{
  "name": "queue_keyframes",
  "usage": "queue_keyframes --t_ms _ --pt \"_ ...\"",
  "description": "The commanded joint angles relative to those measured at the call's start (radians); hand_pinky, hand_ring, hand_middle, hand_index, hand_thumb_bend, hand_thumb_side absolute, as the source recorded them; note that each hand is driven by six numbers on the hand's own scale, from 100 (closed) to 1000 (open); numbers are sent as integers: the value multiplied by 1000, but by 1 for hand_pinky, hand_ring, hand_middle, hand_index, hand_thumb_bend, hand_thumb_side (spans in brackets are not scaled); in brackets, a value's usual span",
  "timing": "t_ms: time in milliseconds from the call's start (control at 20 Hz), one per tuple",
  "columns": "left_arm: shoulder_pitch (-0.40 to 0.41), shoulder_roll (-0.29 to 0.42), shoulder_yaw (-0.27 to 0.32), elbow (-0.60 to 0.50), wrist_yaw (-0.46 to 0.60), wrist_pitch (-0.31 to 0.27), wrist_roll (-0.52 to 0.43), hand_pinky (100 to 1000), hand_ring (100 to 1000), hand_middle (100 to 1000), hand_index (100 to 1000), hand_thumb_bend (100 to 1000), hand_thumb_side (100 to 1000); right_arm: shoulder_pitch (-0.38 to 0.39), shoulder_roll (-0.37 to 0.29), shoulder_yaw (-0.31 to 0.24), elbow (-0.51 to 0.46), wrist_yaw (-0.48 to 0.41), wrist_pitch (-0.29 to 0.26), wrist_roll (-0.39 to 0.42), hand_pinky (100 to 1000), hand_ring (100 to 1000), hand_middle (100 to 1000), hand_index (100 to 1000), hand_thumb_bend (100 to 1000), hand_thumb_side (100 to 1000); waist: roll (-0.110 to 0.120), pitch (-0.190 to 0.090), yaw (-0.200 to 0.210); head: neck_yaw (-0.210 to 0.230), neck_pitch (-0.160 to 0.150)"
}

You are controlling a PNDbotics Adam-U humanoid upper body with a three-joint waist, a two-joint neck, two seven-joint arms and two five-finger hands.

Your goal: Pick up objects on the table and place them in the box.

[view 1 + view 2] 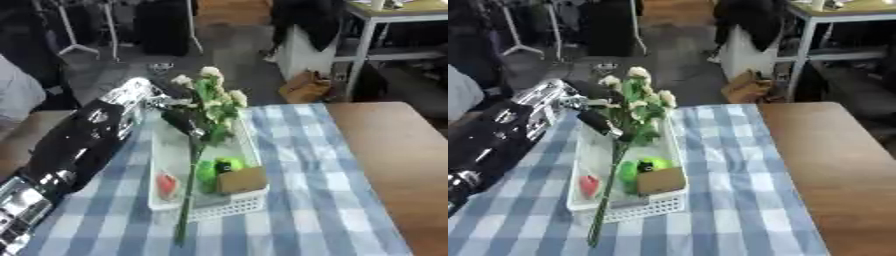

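Note:
A white basket [250,197] stands on the blue checked cloth [315,200]. Inside it lie a red piece [167,184], a green and yellow object [219,166] and a tan block [242,179]. My left arm comes in from the lower left, and my left hand [184,116] is open at the stem of a spray of white flowers [213,95]. The flowers rise over the basket's far end. Their long green stem [187,200] runs down across the basket and past its front rim. My right hand shows in neither view.
Bare wooden tabletop [394,150] lies to the right of the cloth. Beyond the far edge are the floor, a brown bag [306,87], dark furniture and a metal-legged table [367,30].

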Motion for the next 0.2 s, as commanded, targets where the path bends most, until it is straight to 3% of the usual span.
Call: queue_keyframes --t_ms 50,150,200 --pt "-33 21 15 -11 -4 1 8 1000 1000 1000 1000 732 927 -13 -6 4 -15 -6 0 5 618 592 548 524 100 608 10 -26 1 2 -2" --pt "-33 20 22 -20 4 8 15 1000 1000 1000 1000 688 929 -13 -6 4 -15 -6 0 5 618 592 548 524 100 608 10 -26 2 0 -4" --pt "-33 18 33 -38 17 16 29 1000 1000 1000 1000 365 934 -13 -6 3 -15 -6 0 5 618 592 548 524 100 608 9 -25 2 -2 -5"
